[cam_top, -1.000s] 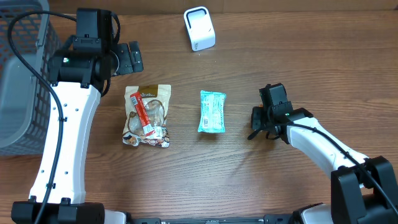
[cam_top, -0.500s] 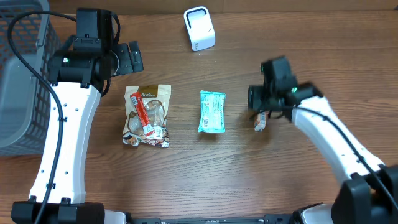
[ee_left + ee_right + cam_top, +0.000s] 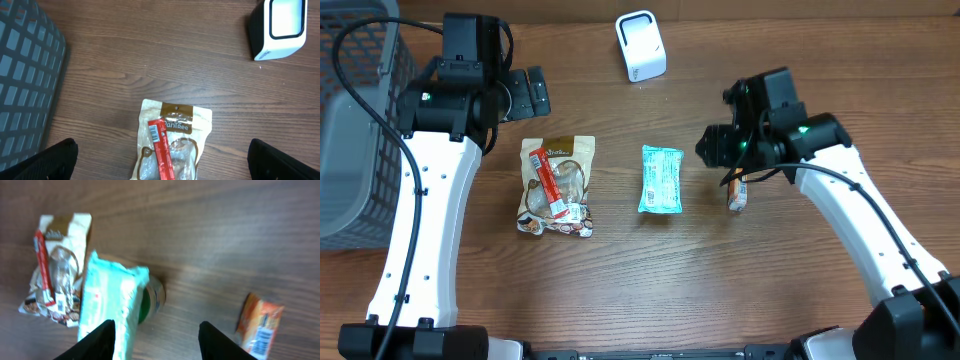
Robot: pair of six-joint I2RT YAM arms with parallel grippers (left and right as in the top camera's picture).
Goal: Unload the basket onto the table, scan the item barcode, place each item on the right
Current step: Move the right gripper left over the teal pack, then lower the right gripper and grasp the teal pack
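Right gripper point(image 3: 157, 337) half parted, holding nothing, over mid-table between teal packet point(image 3: 112, 300) and orange barcoded packet point(image 3: 260, 325). Left gripper point(image 3: 160, 162) wide, empty.

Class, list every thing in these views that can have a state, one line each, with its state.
Left gripper: open, empty.
Right gripper: open, empty.
Scanner: upright on table.
Pouch: flat, red bar on top.
Teal packet: propped up on a round thing, free.
Orange packet: on table, barcode showing.

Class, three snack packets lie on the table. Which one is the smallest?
The orange packet, at the right end of the row. The teal packet in the middle and the cream pouch are both clearly larger.
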